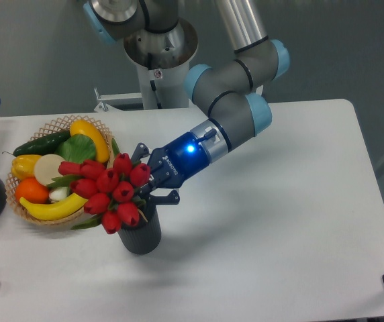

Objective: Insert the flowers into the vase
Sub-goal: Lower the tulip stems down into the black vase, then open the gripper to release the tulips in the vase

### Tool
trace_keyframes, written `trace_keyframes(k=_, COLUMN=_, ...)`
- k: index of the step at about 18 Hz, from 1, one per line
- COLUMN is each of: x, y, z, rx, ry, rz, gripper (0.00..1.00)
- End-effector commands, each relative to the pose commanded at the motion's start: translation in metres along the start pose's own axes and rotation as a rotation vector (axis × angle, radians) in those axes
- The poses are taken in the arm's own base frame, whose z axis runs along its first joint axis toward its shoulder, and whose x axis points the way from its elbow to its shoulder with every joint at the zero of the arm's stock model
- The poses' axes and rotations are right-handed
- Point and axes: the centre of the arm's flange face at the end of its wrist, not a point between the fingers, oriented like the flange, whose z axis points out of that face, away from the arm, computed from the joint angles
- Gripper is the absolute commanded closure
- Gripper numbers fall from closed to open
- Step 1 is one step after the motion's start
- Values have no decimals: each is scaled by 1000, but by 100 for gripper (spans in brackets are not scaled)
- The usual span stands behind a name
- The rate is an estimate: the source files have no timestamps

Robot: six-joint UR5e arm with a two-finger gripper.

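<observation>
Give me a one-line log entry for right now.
phase: insertion | flowers: stems in vase mouth, heads leaning toward wicker basket | gripper: at the stems, grip state unclear | vase: upright on table

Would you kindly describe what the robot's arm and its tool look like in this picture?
The arm is made of silver-grey tubular links with light blue caps at the joints, rising from a grey round base. The wrist section is dark blue with a small lit blue lamp and white lettering too small to read. The tool is black, with two slim fingers. No loose cables show.
</observation>
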Motion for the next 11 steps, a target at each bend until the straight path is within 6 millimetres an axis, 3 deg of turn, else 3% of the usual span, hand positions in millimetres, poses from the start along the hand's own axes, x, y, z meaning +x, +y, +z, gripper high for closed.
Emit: trace_keyframes(k=11, x=-2, y=28, z=3, rx=-40, ry=-5, rz=-2, gripper=73)
